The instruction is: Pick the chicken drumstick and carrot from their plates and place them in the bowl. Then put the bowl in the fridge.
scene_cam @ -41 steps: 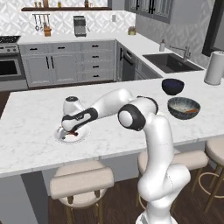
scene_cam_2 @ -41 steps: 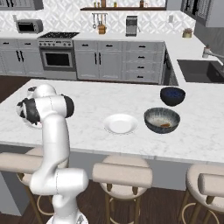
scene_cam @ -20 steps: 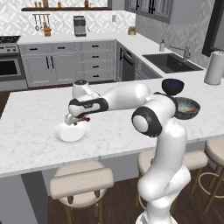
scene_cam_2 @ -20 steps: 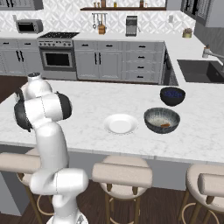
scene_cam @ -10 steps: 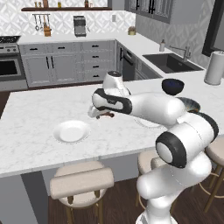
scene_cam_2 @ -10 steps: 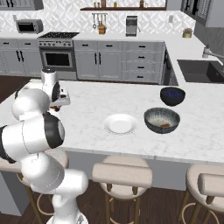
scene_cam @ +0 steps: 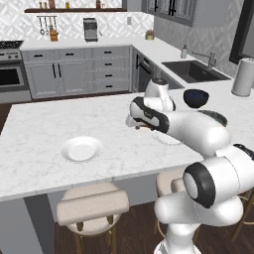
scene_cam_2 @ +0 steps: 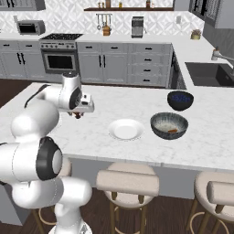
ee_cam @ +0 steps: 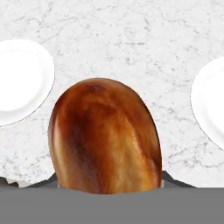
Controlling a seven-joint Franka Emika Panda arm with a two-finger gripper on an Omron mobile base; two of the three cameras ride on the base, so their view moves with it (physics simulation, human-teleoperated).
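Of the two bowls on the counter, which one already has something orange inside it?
The larger grey speckled bowl nearest the counter's front edge, beside a white plate: an orange piece lies inside. The smaller glossy dark bowl behind it shows nothing orange.

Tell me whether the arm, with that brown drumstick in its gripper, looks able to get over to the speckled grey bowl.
Probably yes. The gripper is shut on the reddish-brown chicken drumstick, above the white marble counter. Between it and the speckled grey bowl lies only a flat white plate, nothing tall, and the bowl's mouth is open.
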